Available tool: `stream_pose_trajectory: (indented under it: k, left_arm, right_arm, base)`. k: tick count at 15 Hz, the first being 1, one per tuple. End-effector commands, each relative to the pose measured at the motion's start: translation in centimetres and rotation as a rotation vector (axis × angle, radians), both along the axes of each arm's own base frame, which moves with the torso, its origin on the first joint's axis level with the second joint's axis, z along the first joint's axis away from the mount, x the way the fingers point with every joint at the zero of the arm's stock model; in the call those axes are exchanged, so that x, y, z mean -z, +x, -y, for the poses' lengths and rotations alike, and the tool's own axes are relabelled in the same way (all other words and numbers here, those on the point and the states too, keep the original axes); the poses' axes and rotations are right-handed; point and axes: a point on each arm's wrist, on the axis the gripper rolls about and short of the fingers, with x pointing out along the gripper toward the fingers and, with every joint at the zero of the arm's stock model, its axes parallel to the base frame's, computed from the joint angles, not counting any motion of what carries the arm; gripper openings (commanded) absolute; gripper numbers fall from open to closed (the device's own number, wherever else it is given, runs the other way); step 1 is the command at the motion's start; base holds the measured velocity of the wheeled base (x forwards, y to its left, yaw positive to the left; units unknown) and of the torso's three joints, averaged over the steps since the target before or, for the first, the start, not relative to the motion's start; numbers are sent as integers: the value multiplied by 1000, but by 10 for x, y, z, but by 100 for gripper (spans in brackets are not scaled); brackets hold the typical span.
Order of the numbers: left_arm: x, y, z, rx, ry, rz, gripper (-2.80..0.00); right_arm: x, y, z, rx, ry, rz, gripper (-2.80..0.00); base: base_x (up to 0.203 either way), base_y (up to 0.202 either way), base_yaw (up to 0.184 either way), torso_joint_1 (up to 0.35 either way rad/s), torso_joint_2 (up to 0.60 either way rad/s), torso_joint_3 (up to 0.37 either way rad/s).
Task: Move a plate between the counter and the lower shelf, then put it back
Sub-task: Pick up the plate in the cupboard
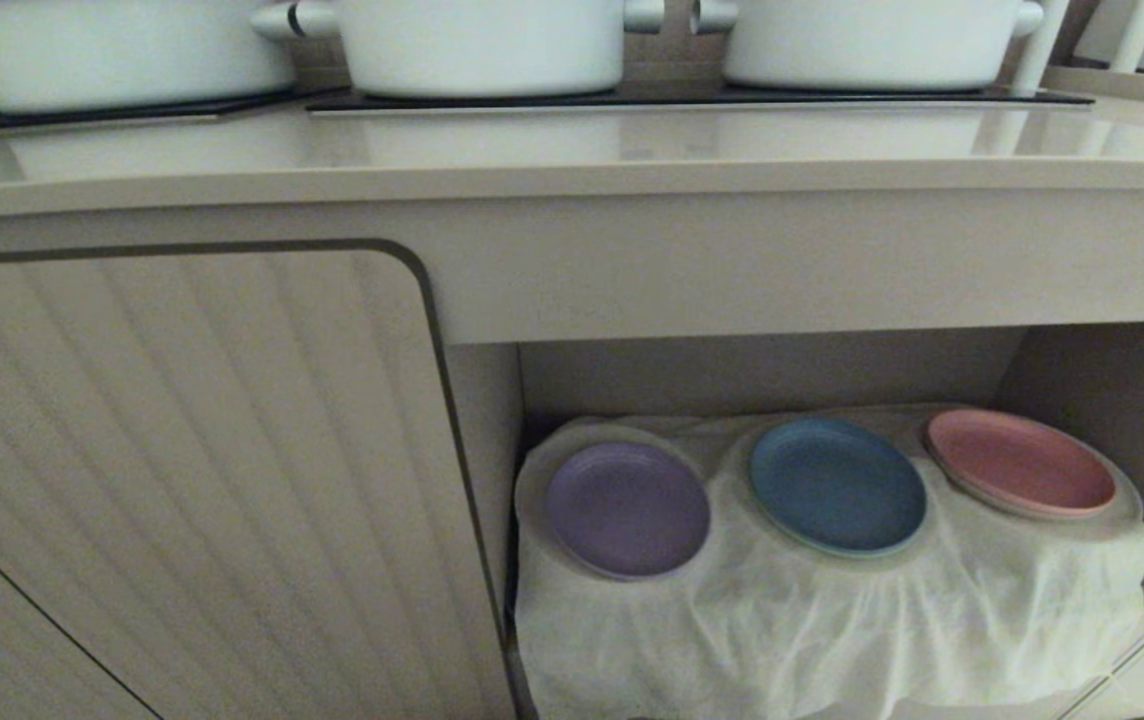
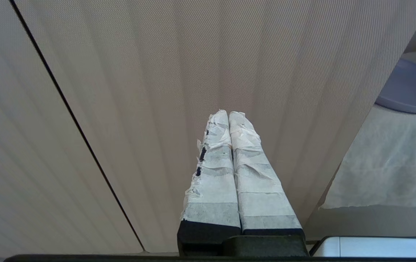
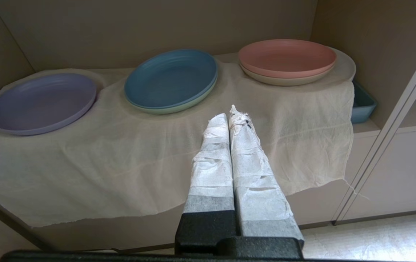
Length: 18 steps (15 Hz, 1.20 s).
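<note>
Status: the transfer looks finished. The plate (image 1: pixel 628 510) lies flat on the cloth (image 1: pixel 832 620) that covers the base of the lower shelf (image 1: pixel 772 375), at the left end of a row of three. The blue plate (image 1: pixel 837 485) sits beside it in the middle, and the pink plate (image 1: pixel 1020 462) stands at the right end; the three are close together but do not touch. In the right wrist view the blue and pink plates each rest on a second, paler plate.

The counter (image 1: pixel 572 150) above the shelf carries white pots (image 1: pixel 482 45) on black panels along its back. No plate is on it.

Neither arm appears in the head view. The left gripper (image 2: pixel 228 113) has its jaws pressed together and empty; it faces the ribbed cabinet door (image 2: pixel 157 91), with the plate's edge visible off to one side. The right gripper (image 3: pixel 229 111) likewise has its jaws together and empty; it points into the shelf opening, in front of the cloth's hanging edge and nearest the blue plate. Neither gripper touches a plate.

Remaining, as judged from this layout: nothing. The whole sequence looks done.
</note>
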Motion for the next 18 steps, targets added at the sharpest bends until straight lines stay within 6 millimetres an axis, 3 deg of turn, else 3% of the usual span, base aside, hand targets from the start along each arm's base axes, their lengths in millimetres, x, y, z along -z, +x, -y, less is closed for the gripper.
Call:
stream_pose_trajectory:
  k: [1, 15, 18]
  left_arm:
    - [0, 0, 0, 0, 0, 1, -280]
    - [0, 0, 0, 0, 0, 1, -280]
    - [0, 0, 0, 0, 0, 1, -280]
  right_arm:
    - [0, 0, 0, 1, 1, -1, -280]
    - [0, 0, 0, 1, -5, -3, -280]
    - [0, 0, -1, -25, -88, -3, -280]
  base:
    - [0, 0, 0, 0, 0, 0]
    - [0, 0, 0, 0, 0, 0]
    - [0, 0, 0, 0, 0, 0]
